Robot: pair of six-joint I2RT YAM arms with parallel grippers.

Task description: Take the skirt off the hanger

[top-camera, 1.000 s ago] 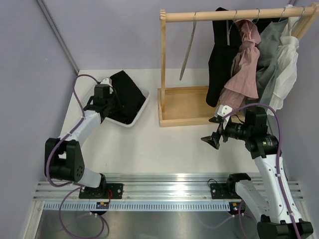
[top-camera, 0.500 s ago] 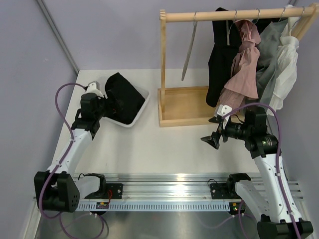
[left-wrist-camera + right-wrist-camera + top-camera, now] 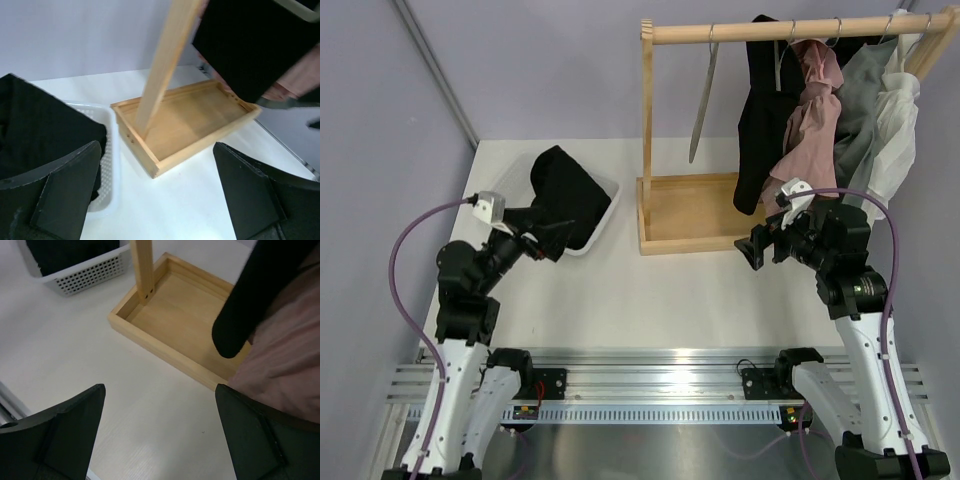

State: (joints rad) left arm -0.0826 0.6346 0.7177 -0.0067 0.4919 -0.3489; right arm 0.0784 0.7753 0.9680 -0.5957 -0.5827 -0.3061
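The black skirt [image 3: 565, 188] lies bunched in the white basket [image 3: 608, 207] at the back left, with nothing holding it. It also fills the left of the left wrist view, skirt [image 3: 40, 127] inside basket [image 3: 111, 165]. The bare grey hanger [image 3: 701, 100] hangs by its hook from the wooden rail, left of the other clothes. My left gripper [image 3: 546, 230] hovers open just near of the basket, with only table between its fingers [image 3: 65, 195]. My right gripper [image 3: 770, 232] stands open near the rack's base, its fingers [image 3: 70, 425] empty.
A wooden rack [image 3: 648, 130] stands on a box-like wooden base [image 3: 690, 212]. From its rail hang a long black V-neck garment [image 3: 760, 120], then pink [image 3: 810, 130], grey and white clothes [image 3: 892, 130]. A grey wall closes the left side.
My left gripper has opened, let go of the skirt in the basket and risen. My right gripper has lifted and turned toward the rack's base.
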